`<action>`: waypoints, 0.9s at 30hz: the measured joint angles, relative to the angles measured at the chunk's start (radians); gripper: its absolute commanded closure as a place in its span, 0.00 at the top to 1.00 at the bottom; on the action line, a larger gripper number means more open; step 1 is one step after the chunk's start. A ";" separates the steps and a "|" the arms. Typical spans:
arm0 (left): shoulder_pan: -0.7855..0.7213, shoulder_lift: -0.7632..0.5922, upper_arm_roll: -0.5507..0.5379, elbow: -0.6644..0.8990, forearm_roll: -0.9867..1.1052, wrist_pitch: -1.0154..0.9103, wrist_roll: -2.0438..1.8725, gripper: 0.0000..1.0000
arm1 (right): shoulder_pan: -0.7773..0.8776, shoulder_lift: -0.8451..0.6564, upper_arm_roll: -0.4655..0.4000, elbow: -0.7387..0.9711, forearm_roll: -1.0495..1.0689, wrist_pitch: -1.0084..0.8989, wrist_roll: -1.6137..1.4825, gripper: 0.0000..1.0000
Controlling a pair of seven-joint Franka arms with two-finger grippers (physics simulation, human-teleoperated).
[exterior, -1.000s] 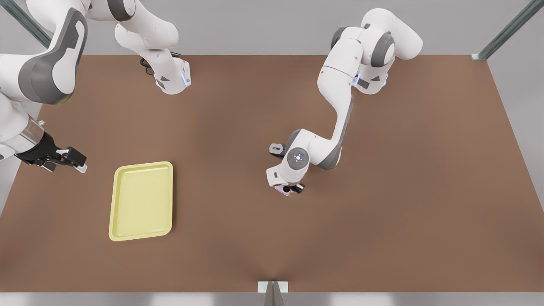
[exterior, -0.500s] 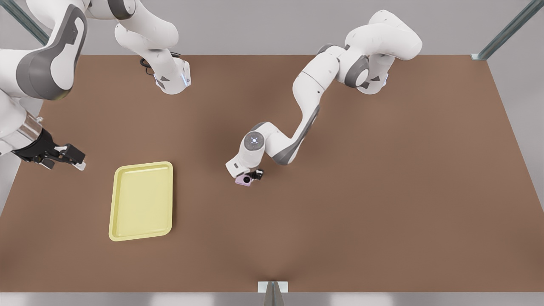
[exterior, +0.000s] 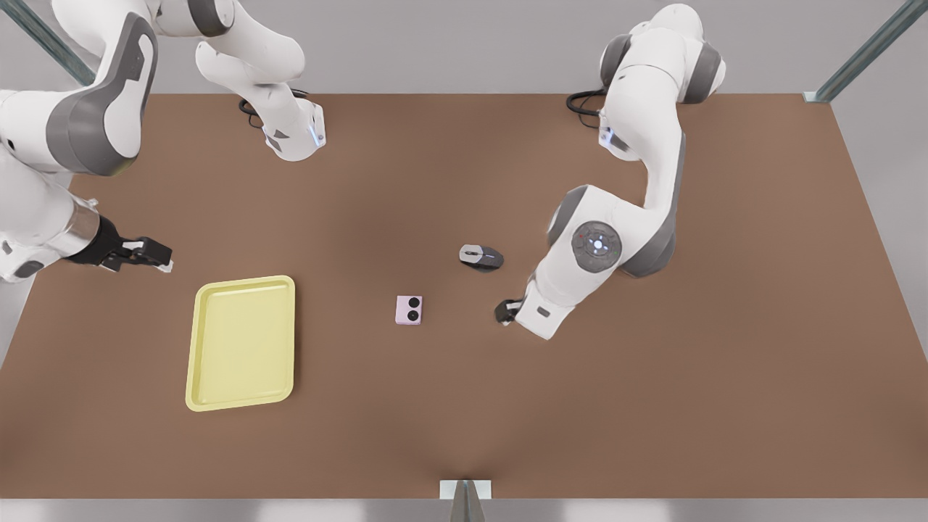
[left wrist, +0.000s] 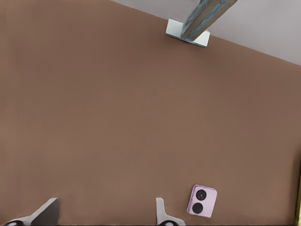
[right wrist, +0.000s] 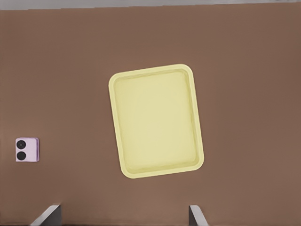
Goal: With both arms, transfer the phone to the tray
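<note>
One brown table [exterior: 652, 406] holds the phone [exterior: 409, 309]. A grey mouse [exterior: 480, 257] and the left gripper [exterior: 505, 312] sit near the phone. The tray [exterior: 241, 391] and the right gripper [exterior: 154, 255] are well apart from it. Both grippers' fingers are spread apart.

no readable text, labels or numbers

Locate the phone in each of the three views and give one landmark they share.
Front view: phone lies flat mid-table, between the tray and the grey mouse.
Left wrist view: phone, beside an end effector fingertip.
Right wrist view: phone, apart from the tray.
Shared landmark: the phone's two black lenses.
</note>
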 measured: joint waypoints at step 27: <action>0.232 -0.311 0.131 -0.183 0.086 -0.326 0.555 1.00 | 0.440 0.428 0.131 -0.317 0.046 0.720 0.496 1.00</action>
